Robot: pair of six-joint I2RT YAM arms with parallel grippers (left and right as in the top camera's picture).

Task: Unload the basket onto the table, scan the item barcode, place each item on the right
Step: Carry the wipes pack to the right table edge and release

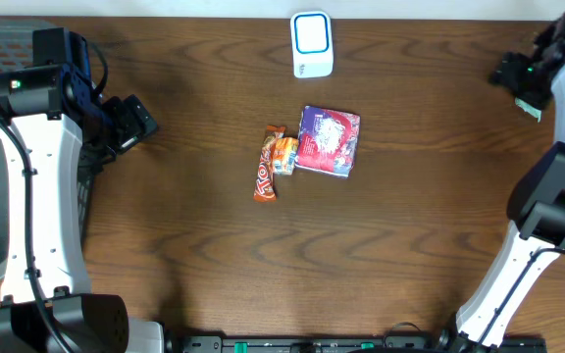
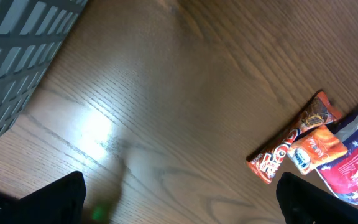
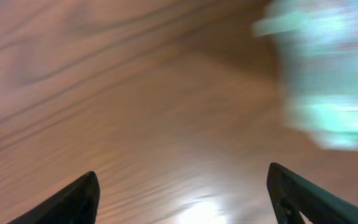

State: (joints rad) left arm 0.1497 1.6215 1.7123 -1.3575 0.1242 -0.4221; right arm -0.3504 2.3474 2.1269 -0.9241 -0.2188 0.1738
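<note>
Overhead view: a wooden table (image 1: pixel 165 255) carried three packets grouped near its centre. A purple and red pouch (image 1: pixel 329 141) lay flat and slightly turned. Just to its left sat a small orange packet (image 1: pixel 283 155), touching the pouch's edge and lying against a long orange candy bar (image 1: pixel 266 167) that ran nearly lengthwise toward the near edge. A white barcode scanner (image 1: pixel 312 44) with a blue-framed face stood at the far edge of the table, well apart from the packets and roughly in line with them. No arm touched any packet.

The left wrist view showed the left tool (image 2: pixel 180 186) spread wide, its two dark fingers (image 2: pixel 42 199) at the lower corners of the frame with only bare wood between them. The candy bar, the orange packet and a corner of the pouch sat off to the right, away from the fingers. A grey slatted surface (image 2: pixel 17 50) bordered the table at the upper left.

The right wrist view was heavily blurred. The right tool (image 3: pixel 179 199) stood wide as well, with nothing between its fingers (image 3: pixel 67 202). A pale greenish smear (image 3: pixel 322 74) filled the upper right; what it was could not be told.
</note>
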